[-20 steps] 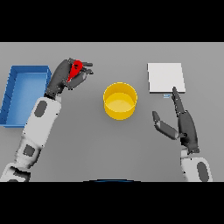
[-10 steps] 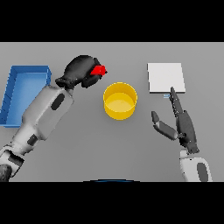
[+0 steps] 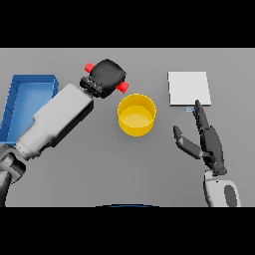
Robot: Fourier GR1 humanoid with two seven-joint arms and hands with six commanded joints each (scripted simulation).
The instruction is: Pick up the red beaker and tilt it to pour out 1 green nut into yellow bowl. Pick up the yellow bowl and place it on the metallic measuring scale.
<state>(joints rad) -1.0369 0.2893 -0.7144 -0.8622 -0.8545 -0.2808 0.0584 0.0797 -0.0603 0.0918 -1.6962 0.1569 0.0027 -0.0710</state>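
So the left robot hand (image 3: 107,75) is wrapping its dark fingers around the small red beaker (image 3: 121,87), holding it sideways with only the red ends poking out on either side of the fist. It's hovering just off the round yellow bowl (image 3: 136,115) at about 10 o'clock. The bowl is sitting mid grey surface (image 3: 149,169), the flat square metallic measuring scale (image 3: 189,88) at its 2 o'clock. The right robot hand (image 3: 209,142) is resting spread, fingers straight, just below the scale. A blue rectangular tray (image 3: 27,87) is sitting far left.
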